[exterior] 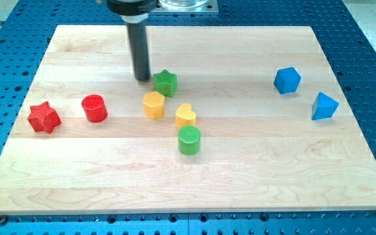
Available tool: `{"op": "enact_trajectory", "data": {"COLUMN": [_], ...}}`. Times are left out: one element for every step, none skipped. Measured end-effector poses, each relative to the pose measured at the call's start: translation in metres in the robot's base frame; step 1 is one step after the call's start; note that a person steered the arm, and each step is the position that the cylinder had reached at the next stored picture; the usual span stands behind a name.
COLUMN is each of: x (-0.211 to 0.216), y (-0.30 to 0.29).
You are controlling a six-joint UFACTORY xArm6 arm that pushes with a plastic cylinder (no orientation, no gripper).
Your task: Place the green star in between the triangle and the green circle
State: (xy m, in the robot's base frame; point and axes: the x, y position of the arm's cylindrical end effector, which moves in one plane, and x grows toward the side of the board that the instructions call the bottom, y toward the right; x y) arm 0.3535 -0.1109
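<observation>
The green star (165, 82) lies near the board's middle, toward the view's top. My tip (142, 78) stands just to its left, close to it or touching it. The green circle (189, 140) lies below and slightly right of the star. The blue triangle (324, 106) lies at the view's far right. A yellow hexagon (153, 105) and a yellow heart (185, 116) lie between the star and the green circle.
A red star (44, 117) and a red circle (94, 108) lie at the view's left. A blue cube-like block (286, 80) lies at the upper right, left of the triangle. The wooden board (240, 176) sits on a blue perforated table.
</observation>
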Motion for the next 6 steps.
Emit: {"op": "enact_trajectory", "data": {"x": [0.026,0.038,0.072,0.055,0.048,0.079], "y": [0.029,0.095,0.139,0.158,0.159,0.181]}}
